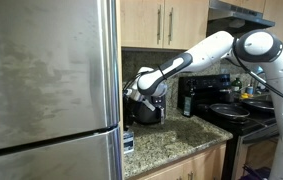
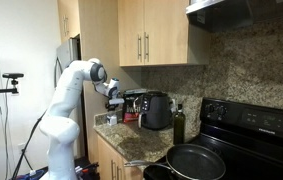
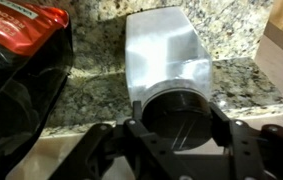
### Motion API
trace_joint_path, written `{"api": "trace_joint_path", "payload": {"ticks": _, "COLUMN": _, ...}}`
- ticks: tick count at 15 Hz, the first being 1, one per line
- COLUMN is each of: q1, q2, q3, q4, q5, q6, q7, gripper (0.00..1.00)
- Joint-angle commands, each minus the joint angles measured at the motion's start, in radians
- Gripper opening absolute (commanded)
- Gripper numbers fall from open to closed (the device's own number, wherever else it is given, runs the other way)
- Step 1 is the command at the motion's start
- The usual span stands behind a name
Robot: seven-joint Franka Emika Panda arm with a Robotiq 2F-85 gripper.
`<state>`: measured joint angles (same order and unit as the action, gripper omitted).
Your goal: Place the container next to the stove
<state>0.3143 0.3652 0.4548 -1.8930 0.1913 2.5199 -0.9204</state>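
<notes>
here, granite counter (image 2: 131,142), black stove (image 2: 253,118), wood cabinets (image 2: 151,30)

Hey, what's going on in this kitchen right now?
The gripper of a white robot arm is down at the granite counter beside the steel fridge, straddling a clear plastic container. It grips it. The black stove is at the counter's far end, so the container isn't there yet.

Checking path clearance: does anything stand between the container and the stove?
Yes. A black air fryer and a dark bottle stand on the counter between the container and the stove. Nothing visible lies between the end effector and the container.
</notes>
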Motion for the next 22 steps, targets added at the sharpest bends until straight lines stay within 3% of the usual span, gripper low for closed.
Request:
{"api": "trace_joint_path", "payload": {"ticks": 1, "q1": 0.064, "q2": -0.027, "q3": -0.083, "q4": -0.029, "q5": -0.149, "q6": 0.062, "q7": 0.262, "gripper": 0.38}}
{"api": "trace_joint_path", "payload": {"ticks": 2, "q1": 0.078, "q2": -0.029, "q3": -0.099, "q4": -0.027, "q5": -0.193, "q6": 0.061, "q7": 0.353, "gripper": 0.38}}
{"api": "trace_joint_path", "payload": {"ticks": 3, "q1": -0.004, "q2": -0.186, "q3": -0.075, "q4": -0.133, "q5": -0.135, "q6": 0.013, "q7": 0.346, "gripper": 0.38}}
{"api": "trace_joint_path", "payload": {"ticks": 8, "q1": -0.071, "q2": -0.379, "q3": -0.119, "q4": -0.277, "q5": -0.079, "q6": 0.047, "q7": 0.509, "gripper": 0.38}}
{"api": "trace_joint_path", "payload": {"ticks": 9, "q1": -0.045, "q2": -0.239, "q3": -0.111, "q4": -0.167, "q5": -0.118, "q6": 0.027, "q7": 0.474, "gripper": 0.63}}
{"api": "trace_joint_path", "payload": {"ticks": 12, "q1": -0.057, "q2": -0.346, "q3": -0.138, "q4": -0.241, "q5": -0.099, "q6": 0.026, "q7": 0.500, "gripper": 0.63}}
{"api": "trace_joint_path", "payload": {"ticks": 13, "q1": -0.055, "q2": -0.357, "q3": -0.138, "q4": -0.252, "q5": -0.098, "q6": 0.026, "q7": 0.507, "gripper": 0.38}}
{"api": "trace_joint_path", "payload": {"ticks": 22, "q1": -0.164, "q2": -0.687, "q3": -0.316, "q4": -0.512, "q5": -0.120, "q6": -0.087, "q7": 0.785, "gripper": 0.38}}
